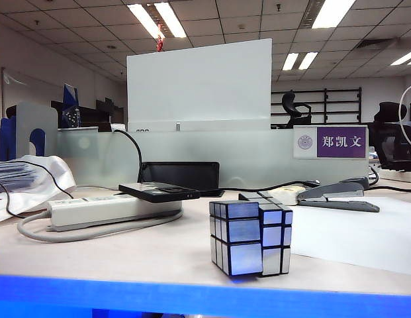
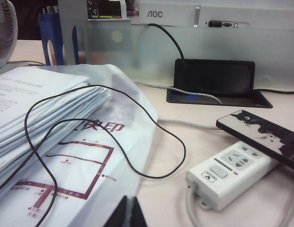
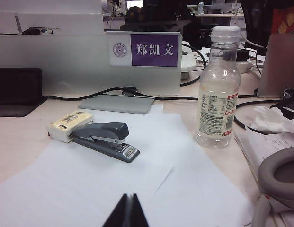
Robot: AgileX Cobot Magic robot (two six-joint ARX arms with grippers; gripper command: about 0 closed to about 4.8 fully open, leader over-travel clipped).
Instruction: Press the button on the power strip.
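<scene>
Power strip (image 2: pixel 230 171) lies flat on the tabletop (image 1: pixel 159 255), its grey button (image 2: pixel 218 172) on top at the cable end; a black device (image 2: pixel 262 137) rests across its far end, beyond the sockets. Left pincer (image 2: pixel 128 213), clenched, hangs near the strip, above a plastic-wrapped paper stack (image 2: pixel 57 142). Right pincer (image 3: pixel 128 213), clenched, hangs well apart from the strip, over white paper (image 3: pixel 113 179) near a stapler (image 3: pixel 105 139). Best approach: left pincer descends squarely on the button, clear of the sockets.

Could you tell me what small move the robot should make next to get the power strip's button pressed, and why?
Probably move the left gripper forward toward the grey button at the cable end of the power strip. It is shut and off the strip, while the right gripper, also shut, faces the stapler.
</scene>
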